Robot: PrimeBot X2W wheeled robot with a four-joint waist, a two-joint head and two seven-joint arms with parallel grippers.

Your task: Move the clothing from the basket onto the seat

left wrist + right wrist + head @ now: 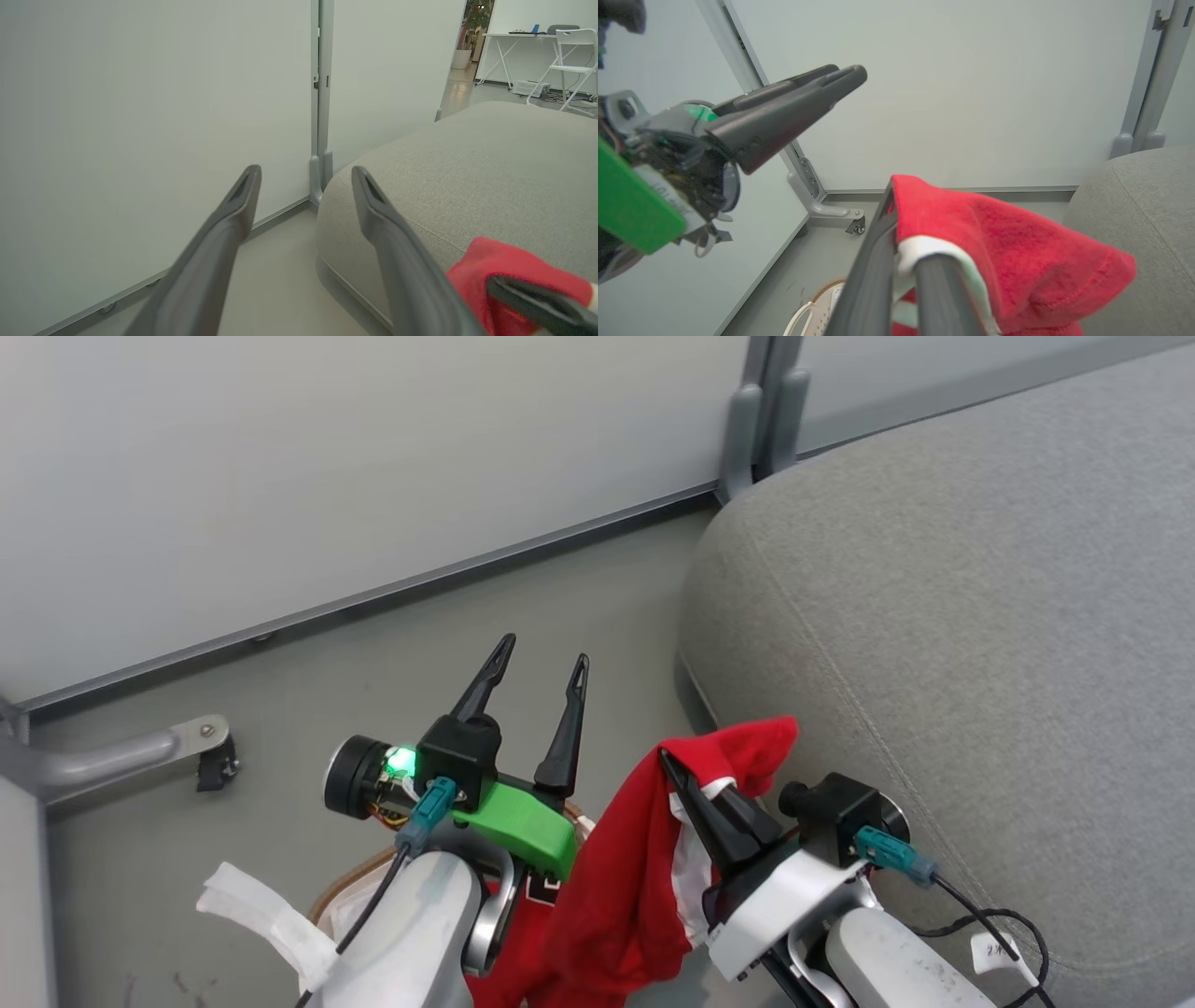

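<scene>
Head view: one piece of red clothing [616, 887] hangs lengthwise from the right end effector [686, 784], which pinches it near its white-trimmed top. The free upper corner points up toward the rounded edge of the single grey seat [980, 616], and the lower end drapes down over the one basket [347, 885]. More red cloth with a dark mark lies under the left wrist; I cannot tell whether it is a second garment. The left end effector [545, 650] is spread and holds nothing, its fingers pointing up at the wall.

Left wrist view: the left end effector [303, 175] is spread wide over the floor beside the seat [490, 177]. The red clothing [504, 261] shows at lower right.

Right wrist view: the right end effector [910, 224] grips the clothing [1008, 261], whose corner droops rightward against the seat [1148, 210]. The basket [822, 291] rim sits below.
</scene>
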